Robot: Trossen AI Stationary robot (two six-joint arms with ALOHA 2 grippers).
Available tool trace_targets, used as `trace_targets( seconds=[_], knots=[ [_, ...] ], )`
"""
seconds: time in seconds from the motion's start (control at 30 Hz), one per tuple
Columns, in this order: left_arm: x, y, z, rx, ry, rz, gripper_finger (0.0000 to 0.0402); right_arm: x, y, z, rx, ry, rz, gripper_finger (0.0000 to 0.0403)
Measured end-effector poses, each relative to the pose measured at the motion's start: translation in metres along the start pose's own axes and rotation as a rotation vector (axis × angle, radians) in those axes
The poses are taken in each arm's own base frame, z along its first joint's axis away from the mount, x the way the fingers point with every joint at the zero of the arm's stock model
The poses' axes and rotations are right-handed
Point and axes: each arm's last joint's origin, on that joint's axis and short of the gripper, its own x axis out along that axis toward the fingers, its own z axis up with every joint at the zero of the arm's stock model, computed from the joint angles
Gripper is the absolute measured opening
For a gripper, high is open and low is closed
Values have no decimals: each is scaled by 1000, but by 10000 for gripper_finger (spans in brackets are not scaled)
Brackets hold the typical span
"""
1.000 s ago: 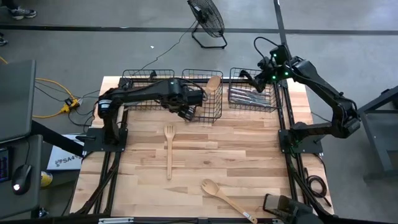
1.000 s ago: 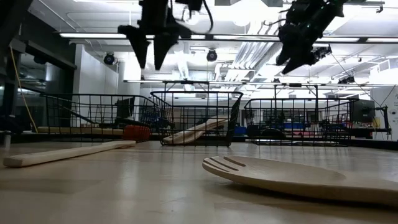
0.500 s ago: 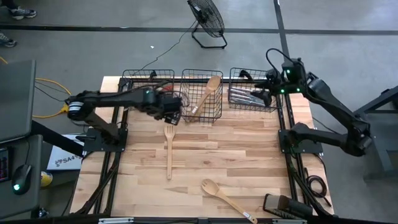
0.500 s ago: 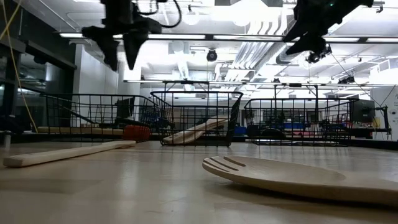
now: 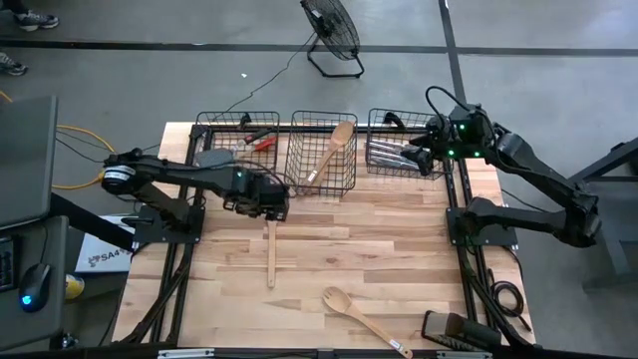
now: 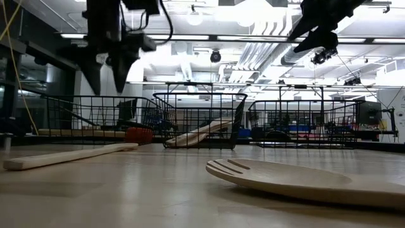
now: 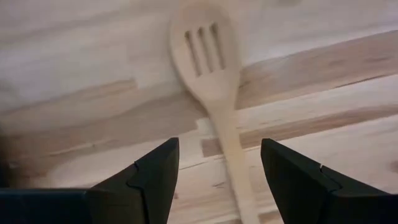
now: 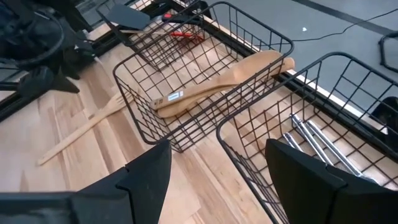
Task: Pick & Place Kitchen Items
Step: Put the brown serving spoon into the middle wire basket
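Note:
A pale slotted wooden spoon [image 5: 270, 249] lies flat on the table. My left gripper [image 5: 263, 197] hangs open above its head [image 7: 207, 56], clear of it, with one finger on either side of the neck in the left wrist view. It is well above the table in the low view [image 6: 105, 69]. A second wooden spoon [image 5: 364, 321] lies near the table's near edge. My right gripper [image 5: 420, 157] is open above the right basket [image 5: 404, 150], which holds silver cutlery [image 8: 311, 140]. The middle basket [image 5: 322, 155] holds a wooden spoon [image 8: 217, 81] that leans on its rim. The left basket [image 5: 237, 140] holds a black turner [image 5: 210, 158] and a red-headed spatula [image 5: 261, 142].
The three black wire baskets stand in a row along the table's far edge. Arm bases and frames stand at the left [image 5: 164, 224] and right [image 5: 478, 224] table edges. A fan [image 5: 332, 35] stands on the floor beyond the table. Bare wood lies between the two spoons.
My left gripper has drawn back from over the middle basket toward the table's left and near side and has come down over the slotted spoon's head. My right gripper has shifted toward the table's near side and risen over the right basket. The utensils have stayed where they were.

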Motion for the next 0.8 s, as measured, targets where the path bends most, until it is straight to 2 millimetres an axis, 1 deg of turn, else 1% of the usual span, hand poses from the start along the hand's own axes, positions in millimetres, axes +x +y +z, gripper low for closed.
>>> trace_targets(
  seconds=[0.07,0.13,0.23,0.3,0.37,0.43,0.63,0.7,0.8],
  knots=[
    [10,2,-4,-10,10,16,221,1,2,0,-7,0,-14,252],
    [18,-2,-8,-29,8,-23,221,1,3,-1,-14,0,-19,252],
    [32,-2,-10,-62,39,-39,221,1,5,-1,-11,5,-3,252],
    [36,-9,-10,-89,40,-86,221,2,7,-2,-17,10,9,252],
    [40,-8,-10,-94,45,-56,221,2,9,-2,-31,12,17,252],
    [47,-13,-10,-114,52,-69,221,2,10,-3,-49,16,26,252],
    [69,-18,-13,-116,87,6,221,2,11,-4,-65,27,22,252],
    [77,-23,-13,-129,103,1,221,2,11,-4,-80,32,24,252],
    [85,-23,-14,-135,112,39,221,2,11,-5,-101,40,24,252]
  ],
)
